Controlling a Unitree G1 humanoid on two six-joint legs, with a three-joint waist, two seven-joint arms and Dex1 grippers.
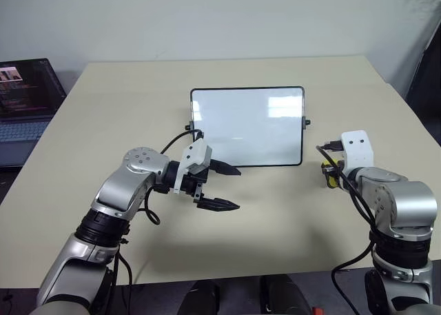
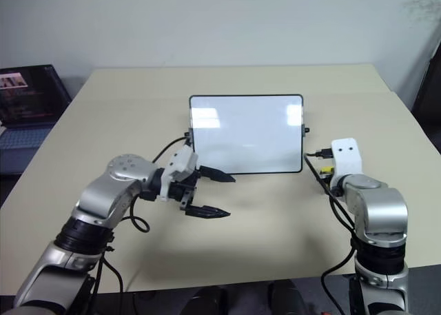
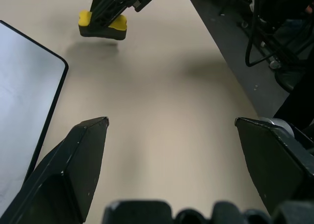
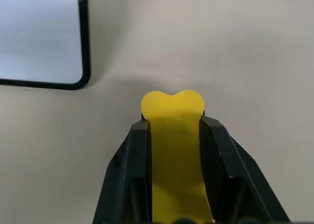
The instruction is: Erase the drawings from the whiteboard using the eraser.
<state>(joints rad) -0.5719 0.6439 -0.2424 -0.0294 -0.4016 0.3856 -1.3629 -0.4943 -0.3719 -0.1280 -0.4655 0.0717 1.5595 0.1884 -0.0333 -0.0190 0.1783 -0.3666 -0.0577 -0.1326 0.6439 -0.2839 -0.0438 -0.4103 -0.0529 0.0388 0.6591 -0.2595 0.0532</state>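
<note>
The whiteboard point(image 1: 248, 125) stands mid-table, glossy white in a thin black frame. Its face shows window glare and no strokes; the drawings are out of view. My left gripper point(image 1: 238, 188) hovers open just off the board's lower left corner, pointing to the right, nothing between its fingers. To the right of the board my right gripper point(image 1: 331, 171) is shut on the eraser point(image 4: 174, 136), a yellow block with a black underside point(image 3: 103, 27). The eraser hangs just above the table, a short way from the board's lower right corner point(image 4: 78, 82).
An open laptop point(image 1: 24, 101) sits off the table's left edge. The beige table point(image 1: 138, 94) runs bare around the board. Black cables loop from both wrists. A dark object point(image 1: 427, 80) stands beyond the table's right edge.
</note>
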